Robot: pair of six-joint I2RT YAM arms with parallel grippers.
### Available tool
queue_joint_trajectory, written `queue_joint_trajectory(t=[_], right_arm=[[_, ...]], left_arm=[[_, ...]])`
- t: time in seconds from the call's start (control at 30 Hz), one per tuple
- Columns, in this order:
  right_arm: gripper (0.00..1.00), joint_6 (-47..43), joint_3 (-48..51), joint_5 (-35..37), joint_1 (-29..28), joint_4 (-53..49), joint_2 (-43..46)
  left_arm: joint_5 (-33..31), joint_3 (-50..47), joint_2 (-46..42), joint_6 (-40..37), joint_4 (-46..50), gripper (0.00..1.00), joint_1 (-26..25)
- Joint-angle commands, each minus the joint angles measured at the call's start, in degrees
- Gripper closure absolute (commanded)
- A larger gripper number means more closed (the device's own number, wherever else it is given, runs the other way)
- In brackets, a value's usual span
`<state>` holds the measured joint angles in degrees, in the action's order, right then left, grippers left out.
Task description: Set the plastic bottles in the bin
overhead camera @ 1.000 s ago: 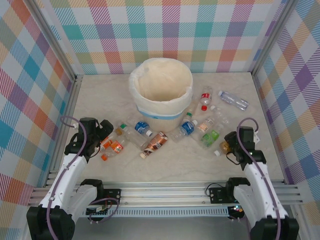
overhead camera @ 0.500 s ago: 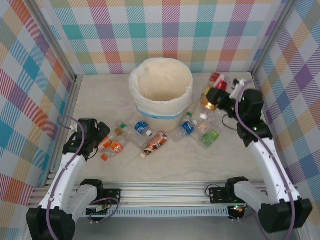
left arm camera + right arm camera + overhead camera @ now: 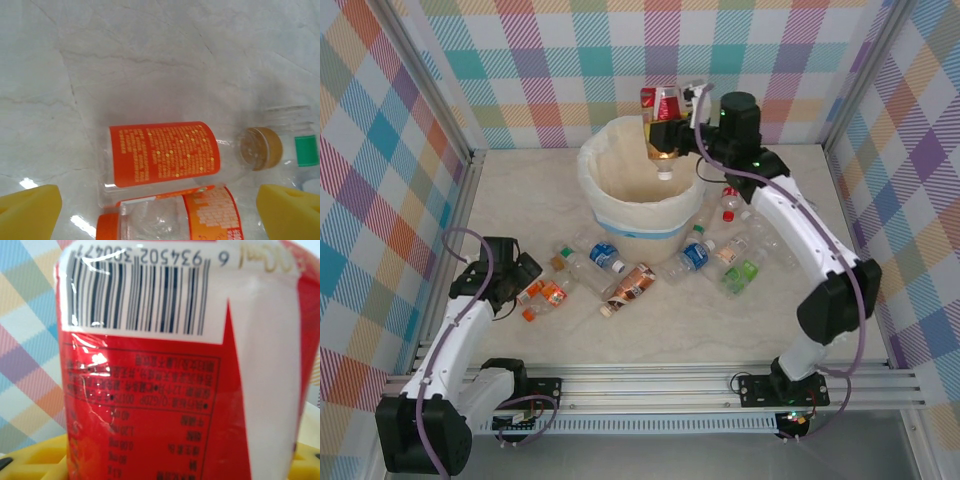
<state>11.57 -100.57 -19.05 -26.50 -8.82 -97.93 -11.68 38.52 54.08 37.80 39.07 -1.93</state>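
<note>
While right hand [image 3: 670,133] grips red-label bottle [image 3: 666,105] over bin [image 3: 640,226], left hand [image 3: 159,210] spread above orange-label bottle [image 3: 165,152].

White arms [image 3: 445,350], black joints [image 3: 738,108], purple cables [image 3: 488,255], yellow jaws.

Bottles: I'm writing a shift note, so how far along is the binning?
Done: nothing visibly binned. In hand: right gripper holds a red-labelled bottle over the bin; left gripper open above two orange-labelled bottles. Left: roughly twelve bottles on the table.
</note>
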Motion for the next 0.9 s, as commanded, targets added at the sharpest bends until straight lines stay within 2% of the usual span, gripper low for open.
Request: queue_joint_trajectory(t=[0.0, 0.13, 0.37, 0.53, 0.7, 0.8, 0.87], right_arm=[[0.43, -7.97, -6.95, 7.88, -3.62, -7.29, -4.44], [0.41, -8.61, -13.08, 12.75, -5.61, -14.72, -10.93], [0.34, -9.90, -21.12, 13.40, -7.38, -24.07, -16.68], [0.21, -9.41, -19.19, 14.08, -7.42, -22.65, -14.11], [0.09, -8.85, -13.86, 14.02, -7.42, -19.59, -8.99], [0.07, -8.52, -8.89, 14.48, -7.45, -16.57, -4.46], [0.06, -8.43, -4.69, 14.65, -7.40, -14.05, -0.87]], left_arm=[[-6.75, 1.54, 1.34, -1.76, 0.16, 0.00, 0.59], [-8.89, 1.51, 4.28, -2.75, -5.19, 0.00, 0.68], [-3.41, 0.98, 10.71, -5.67, -14.09, 0.00, 0.89], [-0.55, 0.28, 13.71, -7.89, -15.21, 0.00, 1.00], [2.05, -1.80, 12.77, -8.38, -15.17, 0.00, 1.00], [6.28, -3.46, 11.50, -6.91, -15.90, 0.00, 1.00], [11.46, -4.06, 11.46, -5.05, -16.05, 0.00, 1.02]])
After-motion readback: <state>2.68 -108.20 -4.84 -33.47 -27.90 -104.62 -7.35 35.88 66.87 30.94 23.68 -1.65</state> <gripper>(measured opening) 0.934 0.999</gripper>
